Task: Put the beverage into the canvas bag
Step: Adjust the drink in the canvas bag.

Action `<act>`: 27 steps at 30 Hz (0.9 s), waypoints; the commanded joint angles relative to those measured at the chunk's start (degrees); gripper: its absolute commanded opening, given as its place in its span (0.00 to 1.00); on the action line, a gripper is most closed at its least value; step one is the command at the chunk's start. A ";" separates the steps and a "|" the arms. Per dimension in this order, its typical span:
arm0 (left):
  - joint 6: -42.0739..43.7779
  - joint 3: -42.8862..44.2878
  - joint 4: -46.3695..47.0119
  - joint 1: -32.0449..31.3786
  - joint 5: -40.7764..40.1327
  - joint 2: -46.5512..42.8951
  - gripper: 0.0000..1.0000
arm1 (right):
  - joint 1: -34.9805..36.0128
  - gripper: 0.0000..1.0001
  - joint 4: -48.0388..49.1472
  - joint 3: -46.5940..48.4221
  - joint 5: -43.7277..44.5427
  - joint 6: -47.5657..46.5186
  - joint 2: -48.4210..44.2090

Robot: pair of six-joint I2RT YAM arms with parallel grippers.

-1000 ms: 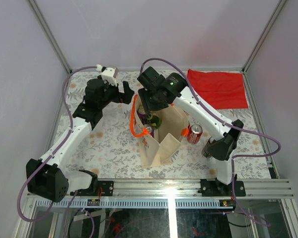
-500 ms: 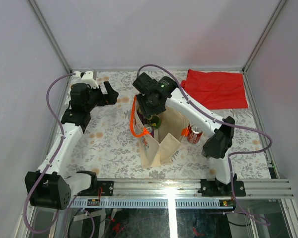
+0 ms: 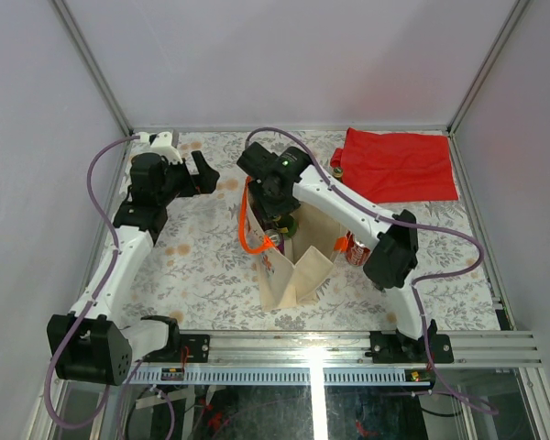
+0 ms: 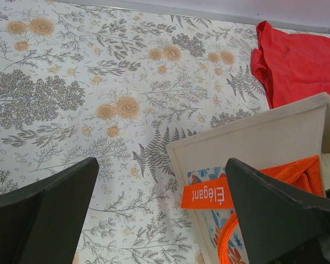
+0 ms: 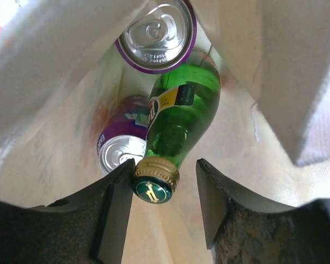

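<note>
The beige canvas bag with orange handles stands open mid-table. Inside it a green glass bottle, the beverage, leans among two purple cans. My right gripper reaches down into the bag's mouth, open: its left jaw touches the bottle's gold-rimmed cap, while the right jaw stands apart from it. Off to the far left of the bag, my left gripper hovers wide open and empty. The left wrist view shows that gripper above the floral tablecloth beside the bag's corner.
A red can stands on the table right of the bag, partly behind my right forearm. A flat red cloth lies at the back right. The enclosure walls close in the table's far and side edges.
My left arm has drawn back away from the bag towards the far left. My right arm's elbow has swung left while its gripper stays in the bag's mouth over the bottle.
</note>
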 commanded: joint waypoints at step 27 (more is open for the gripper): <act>-0.76 1.43 0.95 0.36 1.77 1.28 1.00 | -7.38 0.00 0.06 5.47 -9.45 2.36 -3.23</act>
